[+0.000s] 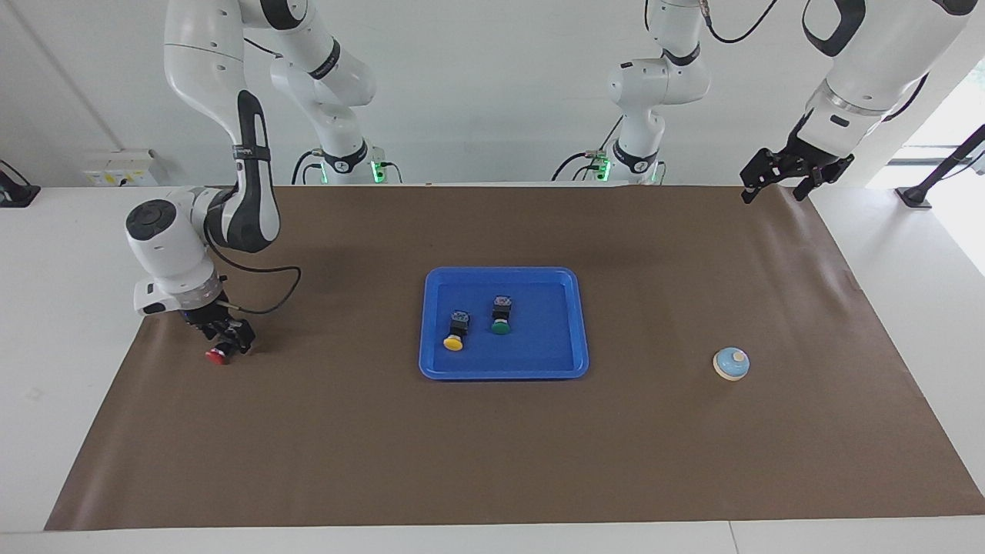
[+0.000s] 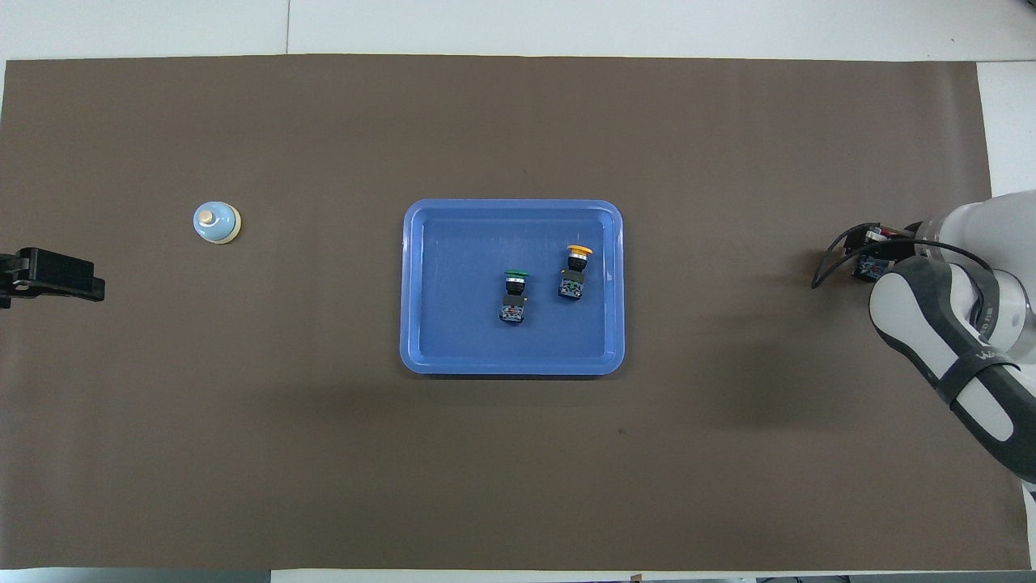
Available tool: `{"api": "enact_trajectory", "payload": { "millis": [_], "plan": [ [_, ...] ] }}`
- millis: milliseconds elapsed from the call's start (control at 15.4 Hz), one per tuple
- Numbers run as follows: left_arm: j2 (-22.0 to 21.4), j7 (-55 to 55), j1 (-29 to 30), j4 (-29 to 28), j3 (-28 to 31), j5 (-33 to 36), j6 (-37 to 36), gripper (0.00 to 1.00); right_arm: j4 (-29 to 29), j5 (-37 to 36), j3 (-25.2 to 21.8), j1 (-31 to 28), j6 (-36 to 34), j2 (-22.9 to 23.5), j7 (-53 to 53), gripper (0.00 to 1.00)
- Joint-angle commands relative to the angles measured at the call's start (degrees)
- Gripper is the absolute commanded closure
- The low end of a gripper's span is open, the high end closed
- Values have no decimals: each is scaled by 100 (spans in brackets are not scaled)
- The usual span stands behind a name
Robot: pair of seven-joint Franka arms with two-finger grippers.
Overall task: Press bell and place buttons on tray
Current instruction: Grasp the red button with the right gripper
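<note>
The blue tray (image 1: 439,362) lies mid-mat, also in the overhead view (image 2: 421,356). The yellow button (image 1: 455,335) (image 2: 575,271) and the green button (image 1: 501,316) (image 2: 514,295) lie on their sides in it. The red button (image 1: 218,355) lies on the mat toward the right arm's end. My right gripper (image 1: 228,338) is down at it, against its black body; the red cap sticks out beside it. In the overhead view the right wrist partly hides both. The bell (image 1: 731,363) (image 2: 216,222) stands toward the left arm's end. My left gripper (image 1: 773,194) (image 2: 57,279) waits raised and open over the mat's edge.
A brown mat (image 1: 492,462) covers the table, with white table (image 1: 916,254) showing around it. A black cable (image 1: 265,296) loops from the right wrist just over the mat.
</note>
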Motion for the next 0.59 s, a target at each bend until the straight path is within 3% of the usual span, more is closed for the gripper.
{"api": "enact_trajectory", "payload": {
  "millis": [0,65,326,521],
  "plan": [
    [-37,-2,-12,30,25,-50,-100,0,-140,-55,106,-123,43,-78,-34,91],
    [-37,-2,-12,30,25,-50,-100,0,-157,-37,115,-114,34,-78,-42,100],
    [-37,-2,-12,30,25,-50,-100,0,-62,-37,159,-9,-115,-121,-43,100],
    [-37,-2,-12,30,25,-50,-100,0,578,15,185,385,-938,-157,27,100]
  ]
}}
